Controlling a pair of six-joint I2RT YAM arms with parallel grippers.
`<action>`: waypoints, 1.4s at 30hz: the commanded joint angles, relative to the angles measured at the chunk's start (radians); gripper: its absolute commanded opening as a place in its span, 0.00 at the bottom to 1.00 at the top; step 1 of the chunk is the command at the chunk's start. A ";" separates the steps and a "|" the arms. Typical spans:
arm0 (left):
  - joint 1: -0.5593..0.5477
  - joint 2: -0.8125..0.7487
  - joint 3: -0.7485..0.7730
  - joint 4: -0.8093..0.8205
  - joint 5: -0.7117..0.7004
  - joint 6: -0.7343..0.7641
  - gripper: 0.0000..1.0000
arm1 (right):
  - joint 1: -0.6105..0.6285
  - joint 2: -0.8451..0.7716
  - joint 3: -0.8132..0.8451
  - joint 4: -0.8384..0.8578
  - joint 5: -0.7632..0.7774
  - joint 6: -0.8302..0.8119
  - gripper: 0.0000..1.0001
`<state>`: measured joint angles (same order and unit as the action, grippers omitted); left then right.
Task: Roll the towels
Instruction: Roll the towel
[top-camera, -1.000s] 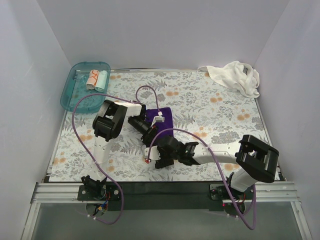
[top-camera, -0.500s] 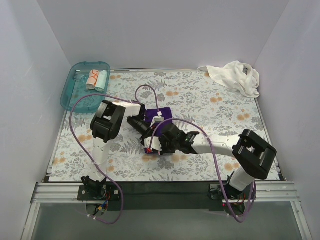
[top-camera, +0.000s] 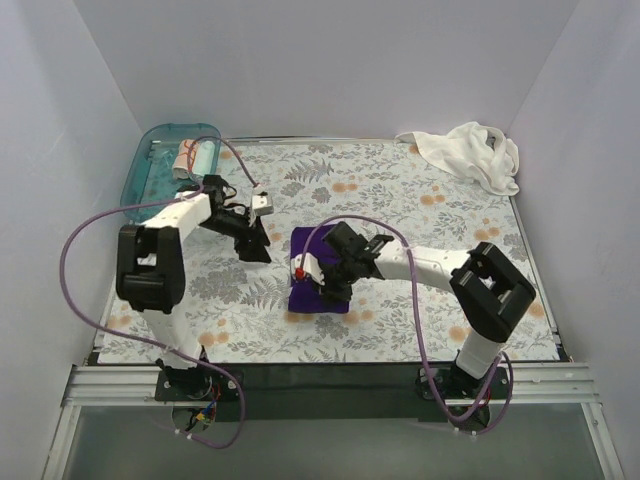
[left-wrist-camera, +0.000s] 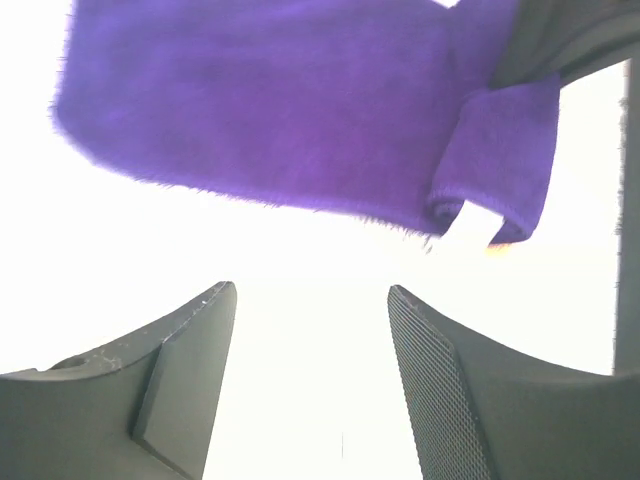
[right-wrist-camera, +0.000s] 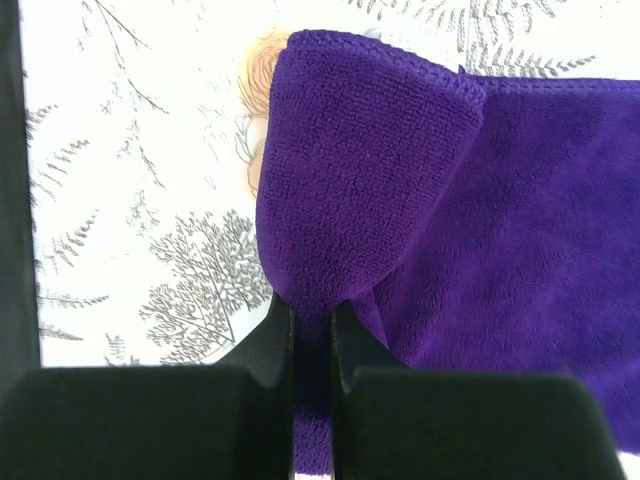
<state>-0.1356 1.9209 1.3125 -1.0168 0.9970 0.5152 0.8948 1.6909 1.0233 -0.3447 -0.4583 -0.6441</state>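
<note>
The dark purple towel (top-camera: 308, 297) lies on the floral sheet mid-table. My right gripper (top-camera: 331, 286) is shut on a folded edge of it. In the right wrist view the cloth (right-wrist-camera: 400, 180) bulges up out of the closed gripper (right-wrist-camera: 312, 312). My left gripper (top-camera: 264, 252) stands open a little to the left of the towel, touching nothing. Its wrist view shows the purple towel (left-wrist-camera: 280, 110) beyond the spread gripper (left-wrist-camera: 310, 292). A crumpled white towel (top-camera: 470, 155) lies at the back right. Two small rolled towels, one white-orange (top-camera: 184, 160) and one pale teal (top-camera: 205, 156), lie in the tray.
A teal translucent tray (top-camera: 150, 185) sits at the back left corner, partly off the floral sheet (top-camera: 420, 215). Purple cables loop over both arms. White walls close in the left, back and right sides.
My left gripper let go of the purple towel, opened and swung left. My right gripper shut on the towel's edge. The towel now reaches nearer the front.
</note>
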 joint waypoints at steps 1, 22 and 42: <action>0.007 -0.244 -0.102 0.190 -0.063 -0.043 0.58 | -0.036 0.070 0.078 -0.137 -0.152 0.032 0.01; -0.828 -0.896 -0.846 0.860 -0.810 -0.121 0.72 | -0.204 0.601 0.498 -0.593 -0.582 -0.006 0.01; -0.880 -0.612 -0.800 0.841 -0.809 -0.170 0.32 | -0.260 0.678 0.583 -0.720 -0.646 -0.055 0.12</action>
<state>-1.0088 1.3071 0.5014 -0.0357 0.0902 0.3866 0.6559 2.3478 1.5768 -1.0592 -1.1854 -0.6594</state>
